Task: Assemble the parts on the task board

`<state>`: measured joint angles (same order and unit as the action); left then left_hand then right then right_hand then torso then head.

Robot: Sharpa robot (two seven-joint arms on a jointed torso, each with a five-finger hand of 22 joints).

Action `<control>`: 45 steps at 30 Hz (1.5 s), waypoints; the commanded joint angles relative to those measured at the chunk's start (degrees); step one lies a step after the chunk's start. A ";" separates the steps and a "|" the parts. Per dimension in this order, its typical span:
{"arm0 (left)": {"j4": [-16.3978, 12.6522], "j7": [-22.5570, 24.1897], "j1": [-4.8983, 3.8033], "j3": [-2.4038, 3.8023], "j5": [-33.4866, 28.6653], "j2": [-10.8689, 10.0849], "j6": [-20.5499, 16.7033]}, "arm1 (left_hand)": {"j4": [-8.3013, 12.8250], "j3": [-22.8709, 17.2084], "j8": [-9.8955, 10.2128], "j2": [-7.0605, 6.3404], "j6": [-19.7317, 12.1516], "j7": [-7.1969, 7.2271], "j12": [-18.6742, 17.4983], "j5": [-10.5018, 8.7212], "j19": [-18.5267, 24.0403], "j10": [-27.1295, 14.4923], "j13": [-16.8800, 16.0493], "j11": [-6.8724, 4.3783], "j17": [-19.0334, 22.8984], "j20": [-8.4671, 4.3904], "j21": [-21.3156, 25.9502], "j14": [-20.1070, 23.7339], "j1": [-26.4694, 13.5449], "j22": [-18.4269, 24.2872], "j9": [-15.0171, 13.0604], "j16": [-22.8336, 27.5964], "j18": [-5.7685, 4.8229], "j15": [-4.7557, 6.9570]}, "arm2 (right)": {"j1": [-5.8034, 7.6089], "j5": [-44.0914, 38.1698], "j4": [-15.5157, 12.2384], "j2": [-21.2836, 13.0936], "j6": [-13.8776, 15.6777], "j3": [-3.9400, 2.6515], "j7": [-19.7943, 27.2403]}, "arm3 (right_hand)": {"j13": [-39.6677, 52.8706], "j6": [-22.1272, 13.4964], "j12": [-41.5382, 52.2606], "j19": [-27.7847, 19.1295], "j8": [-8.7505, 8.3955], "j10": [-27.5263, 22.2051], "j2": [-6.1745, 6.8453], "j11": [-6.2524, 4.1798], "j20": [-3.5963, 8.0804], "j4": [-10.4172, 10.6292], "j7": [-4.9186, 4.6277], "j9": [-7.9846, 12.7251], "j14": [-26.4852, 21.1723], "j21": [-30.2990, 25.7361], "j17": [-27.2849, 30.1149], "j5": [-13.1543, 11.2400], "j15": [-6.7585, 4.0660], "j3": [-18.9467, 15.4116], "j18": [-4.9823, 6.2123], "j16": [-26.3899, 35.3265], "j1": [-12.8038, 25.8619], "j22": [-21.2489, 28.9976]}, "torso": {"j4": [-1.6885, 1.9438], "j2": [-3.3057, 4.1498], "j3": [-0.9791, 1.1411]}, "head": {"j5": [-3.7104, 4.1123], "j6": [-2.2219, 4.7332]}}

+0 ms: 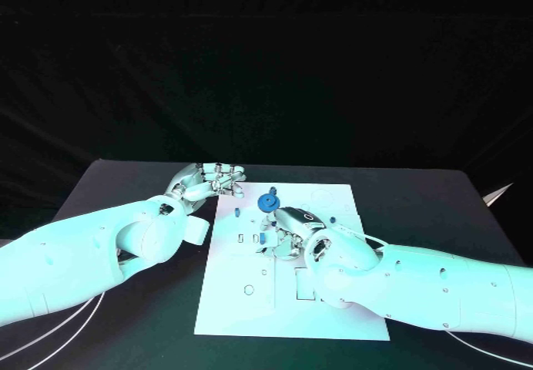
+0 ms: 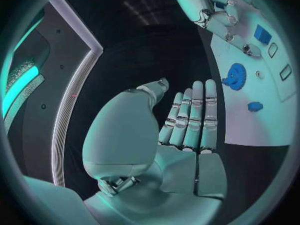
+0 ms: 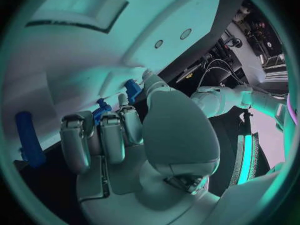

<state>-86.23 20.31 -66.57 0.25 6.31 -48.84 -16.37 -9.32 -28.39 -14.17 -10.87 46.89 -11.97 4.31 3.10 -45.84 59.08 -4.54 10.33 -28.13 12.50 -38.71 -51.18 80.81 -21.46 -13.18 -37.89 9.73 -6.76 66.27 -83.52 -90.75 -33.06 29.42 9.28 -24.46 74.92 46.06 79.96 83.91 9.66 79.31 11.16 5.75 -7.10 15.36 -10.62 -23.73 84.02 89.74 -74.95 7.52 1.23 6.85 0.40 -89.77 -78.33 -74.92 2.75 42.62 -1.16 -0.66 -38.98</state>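
Gear (image 1: 269,203) lies on board (image 1: 333,308) between empty, straight-fingered left hand (image 1: 206,182) and curled right hand (image 1: 291,228), grip unclear.

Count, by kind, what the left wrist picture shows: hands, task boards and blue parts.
Hands: 2 (left hand, right hand)
Task board: 1
Blue parts: 4 (gear, block, small piece, piece at right hand's fingers)
Total: 7
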 commanded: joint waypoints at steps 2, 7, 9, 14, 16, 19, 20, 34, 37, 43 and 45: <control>0.21 -0.99 -0.06 0.03 1.87 0.13 1.51 | 0.04 0.28 -0.11 0.18 -0.59 -1.70 0.90 -0.16 0.47 0.33 -0.33 -0.22 0.03 0.04 -0.61 0.10 -0.94 -0.27 -0.09 -0.80 0.57 0.00 | 0.21 0.17 -1.84 -1.61 3.33 -0.05 3.34 | 3.98 -0.23 -0.26 6.09 -0.29 -0.18 -0.04 0.22 -0.36 1.15 -0.19 0.22 5.98 0.26 -15.05 -0.10 0.38 -0.75 -0.40 -0.23 -0.97 -15.08 | -0.12 -0.17 0.05 | -0.06 0.12; 0.31 -3.30 -0.05 0.02 5.28 0.15 2.34 | -2.74 1.92 -2.64 -0.18 0.79 -0.45 6.53 -0.01 -1.30 4.51 -3.27 -1.82 -2.31 -0.73 -3.33 -3.47 -4.78 -1.66 -1.37 -5.96 0.82 1.48 | 1.33 3.25 -3.71 -4.66 5.50 -0.19 7.65 | 3.88 0.20 -0.28 6.09 -0.18 -0.29 -1.22 0.14 -0.33 1.12 -0.11 0.41 5.96 0.26 -14.95 0.94 0.31 -0.03 -0.40 -0.20 -2.65 -15.08 | -0.27 -0.30 0.04 | -0.25 0.25; 0.32 -5.09 -0.05 0.02 7.13 0.13 3.07 | -3.35 2.41 -4.23 -0.43 1.09 0.49 9.93 -0.06 -3.27 5.40 -5.46 -2.64 -4.46 -1.69 -5.91 -6.15 -5.58 -3.01 -2.24 -10.12 0.83 2.55 | 2.05 6.42 -4.53 -6.39 5.61 -0.30 9.29 | 3.54 0.26 -0.59 6.09 -0.15 -0.63 -1.34 0.13 -0.33 1.14 -0.10 0.42 5.85 0.26 -14.53 1.04 0.31 0.05 -0.40 -0.05 -2.73 -15.08 | -0.35 -0.41 0.08 | -0.36 0.25; 0.39 -11.86 -0.07 0.03 12.12 0.12 5.48 | -6.69 4.66 -10.92 0.69 -0.19 1.94 28.28 -0.05 -7.48 2.75 -18.83 -4.59 -22.36 -4.23 -17.27 -17.96 -10.37 -9.71 -6.44 -29.76 0.61 4.70 | 4.12 16.95 -6.52 -11.25 5.23 -0.52 13.45 | 3.40 1.01 -0.70 6.09 0.56 -0.85 -1.65 0.00 -0.27 1.22 0.09 0.27 5.85 0.26 -14.56 1.07 0.22 0.07 -0.40 -0.06 -2.43 -15.08 | -0.64 -0.69 0.18 | -0.66 0.34; 0.44 -15.34 -0.10 0.04 15.43 0.15 6.96 | -7.09 5.30 -13.68 0.97 -0.43 2.32 35.23 -0.15 -12.55 1.34 -23.75 -5.04 -30.46 -4.65 -24.55 -22.49 -11.81 -19.44 -8.16 -35.47 -0.64 5.03 | 4.97 20.51 -7.43 -13.20 4.92 -0.58 14.79 | 3.43 1.08 -0.67 6.09 0.64 -0.82 -1.71 -0.02 -0.26 1.22 0.12 0.26 5.88 0.26 -14.65 1.07 0.20 0.09 -0.40 -0.09 -2.41 -15.08 | -0.75 -0.78 0.27 | -0.80 0.26; 0.59 -21.48 -0.34 0.05 21.61 0.39 10.04 | -7.18 6.10 -17.54 1.59 -1.02 2.99 44.08 -0.11 -19.19 -0.15 -29.82 -5.68 -40.42 -5.11 -33.10 -28.14 -13.77 -31.57 -10.82 -41.84 -2.51 5.60 | 6.25 24.63 -8.82 -16.00 4.54 -0.66 16.20 | 3.46 1.15 -0.64 6.09 0.76 -0.80 -1.91 -0.06 -0.23 1.21 0.15 0.23 5.87 0.26 -14.63 1.12 0.17 0.18 -0.40 -0.09 -2.41 -15.08 | -0.84 -0.96 0.46 | -1.04 0.13; 0.69 -23.24 -0.50 0.05 23.44 0.55 10.74 | -7.00 6.50 -18.36 1.75 -0.98 3.27 45.55 -0.12 -19.92 -0.32 -30.82 -5.86 -41.50 -5.27 -34.12 -28.81 -14.54 -32.91 -11.43 -42.54 -2.69 5.79 | 6.58 25.58 -9.18 -16.73 4.45 -0.68 16.51 | 3.47 1.19 -0.62 6.09 0.84 -0.79 -2.04 -0.08 -0.21 1.20 0.17 0.22 5.87 0.26 -14.61 1.18 0.15 0.25 -0.40 -0.08 -2.40 -15.08 | -0.82 -1.01 0.53 | -1.09 0.14; 4.60 -44.95 -3.10 -0.02 42.81 6.42 22.51 | -7.49 10.63 -27.39 3.42 -0.40 5.93 61.78 -0.11 -27.39 7.43 -48.20 -8.25 -52.63 -7.13 -41.82 -34.84 -18.84 -45.48 -20.85 -48.08 -4.84 7.92 | 9.57 32.64 -9.45 -22.15 2.12 -0.80 16.82 | 3.39 1.21 -0.65 6.09 1.20 -0.86 -2.53 -0.18 -0.11 1.11 0.25 0.19 5.87 0.26 -14.60 1.81 0.04 0.59 -0.40 -0.07 -2.40 -15.08 | -1.14 -1.51 1.10 | -1.62 -0.12; 5.69 -46.86 -3.83 -0.37 43.97 8.16 23.38 | -7.49 11.03 -27.82 3.51 -0.29 6.09 61.80 -0.11 -27.40 7.29 -48.10 -8.38 -52.59 -7.22 -41.90 -34.85 -19.07 -45.55 -21.47 -48.07 -4.84 8.03 | 9.69 32.77 -9.28 -22.44 1.50 -0.81 16.59 | 3.35 0.57 -0.67 6.09 1.04 -0.91 -2.50 -0.12 -0.08 1.08 0.15 0.32 5.88 0.26 -14.66 2.06 0.05 0.66 -0.40 -0.09 -2.38 -15.08 | -1.17 -1.55 1.15 | -1.80 -0.22; 7.13 -48.46 -5.03 -1.12 46.06 10.43 24.78 | -7.51 11.39 -28.30 3.94 -0.25 6.23 62.13 -0.11 -27.39 7.47 -48.57 -8.50 -52.72 -7.31 -41.96 -34.90 -19.47 -45.64 -22.25 -48.10 -4.85 8.14 | 9.78 32.55 -9.07 -22.77 0.95 -0.81 16.23 | 3.36 0.50 -0.66 6.09 1.02 -0.89 -2.49 -0.11 -0.08 1.09 0.14 0.34 5.89 0.26 -14.71 2.06 0.05 0.65 -0.40 -0.11 -2.36 -15.08 | -1.02 -1.47 0.97 | -1.81 -0.44; 7.48 -48.74 -5.30 -1.27 46.62 10.96 25.11 | -7.51 11.56 -28.48 4.04 -0.25 6.29 62.29 -0.11 -27.39 7.57 -48.79 -8.55 -52.78 -7.34 -41.98 -34.92 -19.63 -45.67 -22.55 -48.12 -4.86 8.18 | 9.80 32.43 -9.00 -22.84 0.86 -0.81 16.13 | 3.36 0.38 -0.65 6.09 0.99 -0.89 -2.46 -0.10 -0.08 1.10 0.12 0.36 5.90 0.26 -14.74 2.04 0.06 0.64 -0.40 -0.12 -2.32 -15.08 | -1.02 -1.47 0.97 | -1.81 -0.44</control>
<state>-78.84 -25.77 -71.73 -1.03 49.85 -38.15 5.75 -16.83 -17.23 -42.47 -6.73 46.69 -6.02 66.23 3.10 -73.00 66.27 -53.31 1.95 -74.94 5.42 -80.47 -84.06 61.58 -67.05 -35.70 -85.88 5.70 0.92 76.03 -51.49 -99.77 -55.84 31.85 8.50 -8.83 74.90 46.84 79.53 83.91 10.62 78.59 9.11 5.64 -7.09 16.52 -10.48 -23.42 84.02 89.74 -74.93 9.22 1.23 7.15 0.39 -89.77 -80.76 -74.94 1.70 41.11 -0.14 -2.46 -39.39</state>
